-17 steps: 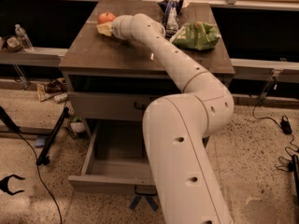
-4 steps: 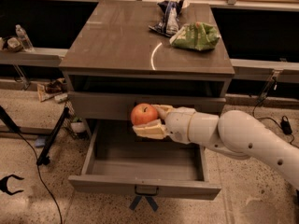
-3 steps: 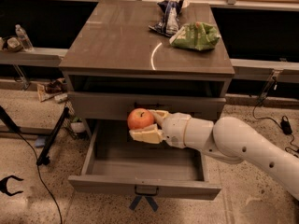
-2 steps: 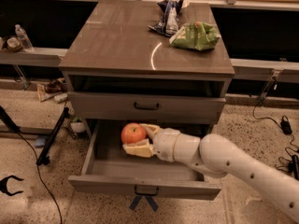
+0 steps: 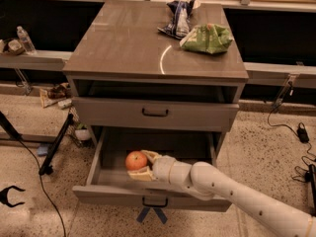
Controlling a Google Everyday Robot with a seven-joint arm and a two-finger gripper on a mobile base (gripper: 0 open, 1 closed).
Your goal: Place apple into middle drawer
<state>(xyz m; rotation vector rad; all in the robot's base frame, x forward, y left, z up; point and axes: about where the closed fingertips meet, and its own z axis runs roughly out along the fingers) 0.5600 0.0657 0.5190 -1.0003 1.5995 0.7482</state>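
Observation:
The red-orange apple (image 5: 135,160) sits between the cream fingers (image 5: 148,155) of my gripper (image 5: 139,165), low inside the open middle drawer (image 5: 109,147), at its left front. I cannot tell whether the apple touches the grey tray. My white arm (image 5: 222,189) reaches in from the lower right, over the drawer's front panel (image 5: 123,195) with its small dark handle (image 5: 154,202). Above it, a like grey drawer front (image 5: 197,115) is closed under a dark slot.
On the cabinet top (image 5: 123,43) lie a green snack bag (image 5: 207,37) and a dark blue bag (image 5: 177,19). A water bottle (image 5: 25,40) stands on a ledge at left. A black stand leg (image 5: 55,145) leans beside the drawer. Cables (image 5: 291,130) lie on the floor at right.
My gripper has carried the apple down and to the left, from in front of the closed drawer front into the open drawer.

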